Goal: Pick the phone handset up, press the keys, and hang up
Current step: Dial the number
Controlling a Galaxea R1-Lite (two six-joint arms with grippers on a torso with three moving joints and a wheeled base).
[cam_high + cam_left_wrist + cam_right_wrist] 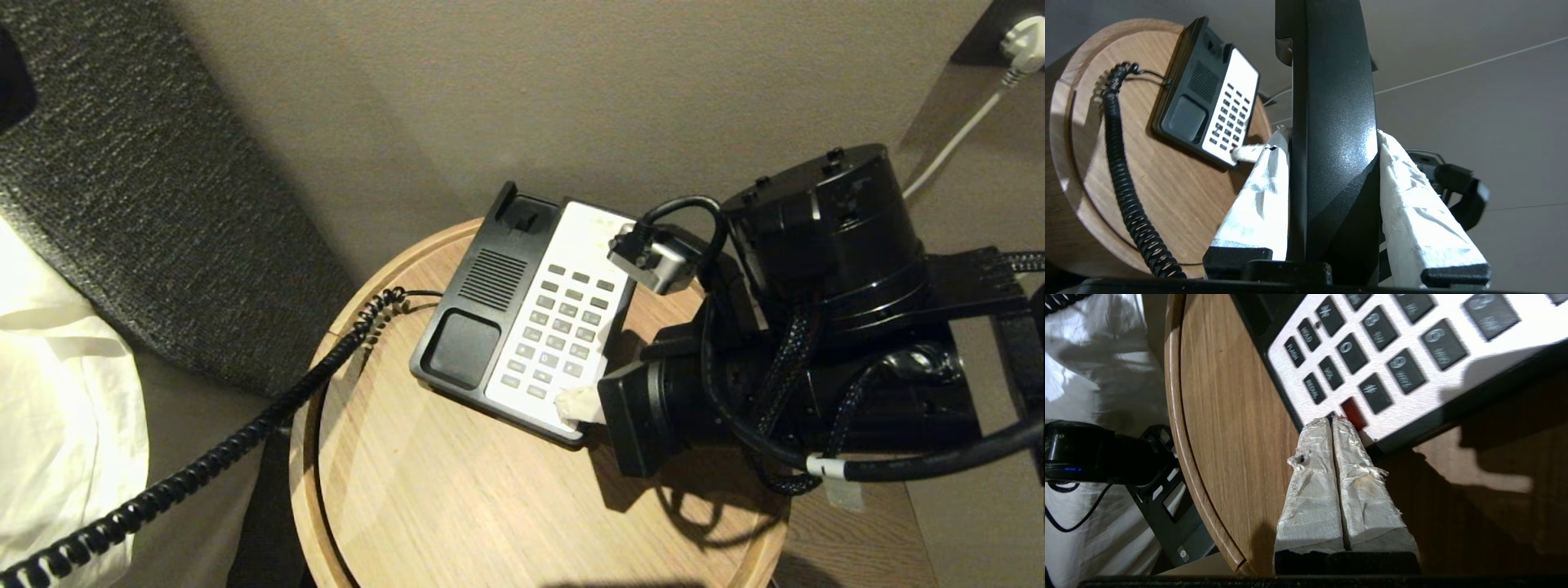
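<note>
Pinching the phone handset (1333, 134) between spread fingers, left gripper (1331, 141) holds it aloft; right gripper (1332, 421), fingers pressed together, touches the phone base (522, 310) keypad corner.

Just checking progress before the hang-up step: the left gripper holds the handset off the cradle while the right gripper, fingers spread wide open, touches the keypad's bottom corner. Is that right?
Not quite. The right gripper has its fingers shut together, not spread, as the right wrist view shows. The rest holds: the left gripper clamps the handset, and the right fingertips meet the bottom corner of the phone base.
</note>
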